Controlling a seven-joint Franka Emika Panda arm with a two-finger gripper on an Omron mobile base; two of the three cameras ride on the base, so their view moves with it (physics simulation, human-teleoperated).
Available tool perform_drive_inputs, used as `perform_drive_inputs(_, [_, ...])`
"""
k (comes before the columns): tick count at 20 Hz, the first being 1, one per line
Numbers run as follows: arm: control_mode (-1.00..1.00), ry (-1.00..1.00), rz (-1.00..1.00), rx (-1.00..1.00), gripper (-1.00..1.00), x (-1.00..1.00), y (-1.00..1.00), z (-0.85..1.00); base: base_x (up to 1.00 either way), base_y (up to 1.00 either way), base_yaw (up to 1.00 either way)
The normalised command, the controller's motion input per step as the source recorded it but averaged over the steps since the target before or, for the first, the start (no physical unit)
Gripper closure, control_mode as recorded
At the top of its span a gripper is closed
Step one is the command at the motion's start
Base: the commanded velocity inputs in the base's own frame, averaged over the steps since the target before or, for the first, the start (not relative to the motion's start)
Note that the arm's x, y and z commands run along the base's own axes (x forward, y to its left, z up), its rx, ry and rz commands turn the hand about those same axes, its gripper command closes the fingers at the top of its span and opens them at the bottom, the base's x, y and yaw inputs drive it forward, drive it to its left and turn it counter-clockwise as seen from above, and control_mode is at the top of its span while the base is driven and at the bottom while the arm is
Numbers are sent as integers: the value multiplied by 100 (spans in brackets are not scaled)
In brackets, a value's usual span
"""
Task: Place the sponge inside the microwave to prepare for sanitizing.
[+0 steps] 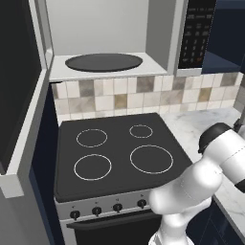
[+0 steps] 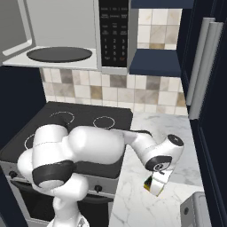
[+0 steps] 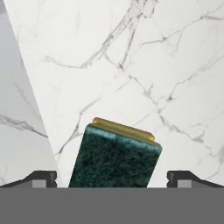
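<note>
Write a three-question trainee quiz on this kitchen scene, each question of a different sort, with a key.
1. True or false: the gripper has closed on the sponge.
2. Multiple choice: where does the sponge lie? A) on the stove B) on the marble counter C) on the turntable
3. Fill in: the microwave door stands ____.

Key:
1. False. The hand view shows both fingertips wide apart, either side of the sponge, with gaps.
2. B. It rests green side up on the marble, right of the stove.
3. Open; the pale cavity and dark turntable are exposed.
</note>
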Motion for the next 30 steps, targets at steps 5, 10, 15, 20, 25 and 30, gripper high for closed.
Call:
perform_drive_inputs(5, [-100, -19, 0, -7, -100, -26, 23, 0, 0, 0, 0])
perform_drive_inputs(10, [-100, -9, 0, -10, -100, -10, 37, 0, 0, 0, 0])
perform_drive_inputs(15, [-100, 0, -2, -15, -100, 5, 33, 0, 0, 0, 0])
perform_drive_inputs(20, [-100, 0, -1, -14, -100, 21, 6, -3, 0, 0, 0])
perform_drive_inputs(25, [-100, 1, 0, -8, -100, 18, -7, 0, 0, 0, 0])
perform_drive_inputs(30, [-100, 5, 0, -5, -100, 17, -14, 0, 0, 0, 0])
